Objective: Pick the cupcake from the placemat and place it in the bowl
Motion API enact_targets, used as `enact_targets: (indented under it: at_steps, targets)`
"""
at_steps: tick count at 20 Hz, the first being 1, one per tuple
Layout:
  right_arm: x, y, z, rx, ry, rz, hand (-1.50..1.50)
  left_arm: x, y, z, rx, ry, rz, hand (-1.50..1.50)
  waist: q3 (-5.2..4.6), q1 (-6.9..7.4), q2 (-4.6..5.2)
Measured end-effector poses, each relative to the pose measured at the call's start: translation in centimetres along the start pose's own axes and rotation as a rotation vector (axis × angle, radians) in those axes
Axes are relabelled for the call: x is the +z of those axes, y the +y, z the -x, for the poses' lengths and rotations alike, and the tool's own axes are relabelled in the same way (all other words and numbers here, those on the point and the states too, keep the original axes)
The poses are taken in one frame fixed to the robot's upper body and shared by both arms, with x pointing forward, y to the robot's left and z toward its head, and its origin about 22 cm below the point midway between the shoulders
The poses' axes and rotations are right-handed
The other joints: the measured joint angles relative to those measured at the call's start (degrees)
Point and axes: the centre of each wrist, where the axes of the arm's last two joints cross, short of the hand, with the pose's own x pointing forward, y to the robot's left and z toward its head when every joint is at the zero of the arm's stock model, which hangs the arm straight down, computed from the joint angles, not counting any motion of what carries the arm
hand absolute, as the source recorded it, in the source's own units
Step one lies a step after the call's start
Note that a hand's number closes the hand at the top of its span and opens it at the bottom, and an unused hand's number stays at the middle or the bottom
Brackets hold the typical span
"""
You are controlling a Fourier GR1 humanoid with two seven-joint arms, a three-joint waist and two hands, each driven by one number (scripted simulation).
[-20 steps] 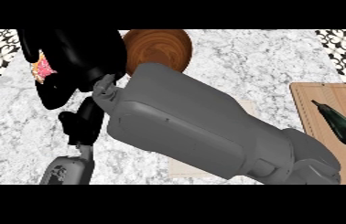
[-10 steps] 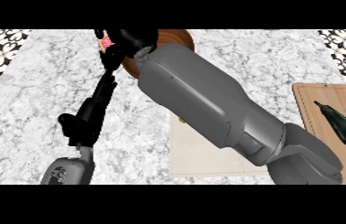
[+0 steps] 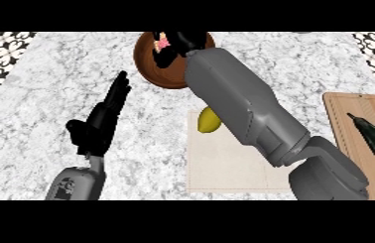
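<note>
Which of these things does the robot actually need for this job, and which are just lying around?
In the job: cupcake, bowl, placemat, right hand with its fingers round the cupcake.
Lying about: yellow fruit, wooden board, dark green vegetable, resting left hand.

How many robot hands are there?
2. The left hand is open over the counter at the left; the right hand is over the bowl, curled round the cupcake.
</note>
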Motion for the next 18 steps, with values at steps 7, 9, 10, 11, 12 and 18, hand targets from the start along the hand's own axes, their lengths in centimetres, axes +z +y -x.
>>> enact_targets:
  at_steps: [7, 9, 10, 11, 12, 18]
  targets:
    - [0.5, 0.7, 4.1, -0.105, 0.077, -0.159, -1.50, 0.0, -0.3, 0.1, -0.001, -0.008, 0.004, 0.00, 0.04, 0.47, 0.42]
    - [0.7, 0.7, 5.2, -0.147, 0.070, -0.207, -1.50, -0.1, 0.0, 0.0, 0.001, -0.014, 0.006, 0.00, 0.05, 0.58, 0.49]
    - [0.7, 0.7, 5.4, -0.169, 0.056, -0.223, -1.50, -0.2, 0.3, 0.2, 0.001, -0.013, 0.004, 0.00, 0.05, 0.52, 0.50]
    - [0.7, 0.7, 5.7, -0.194, 0.049, -0.226, -1.50, -0.2, 0.3, 0.0, 0.000, -0.015, 0.007, 0.00, 0.06, 0.76, 0.56]
    - [1.0, 1.1, 6.0, -0.224, 0.039, -0.223, -1.50, -0.1, 0.4, 0.2, 0.001, -0.010, 0.010, 0.00, 0.07, 0.77, 0.55]
    - [0.8, 0.7, 6.0, -0.411, -0.038, -0.120, -1.50, -0.4, 0.0, 0.2, -0.005, -0.005, 0.002, 0.00, 0.10, 0.31, 0.34]
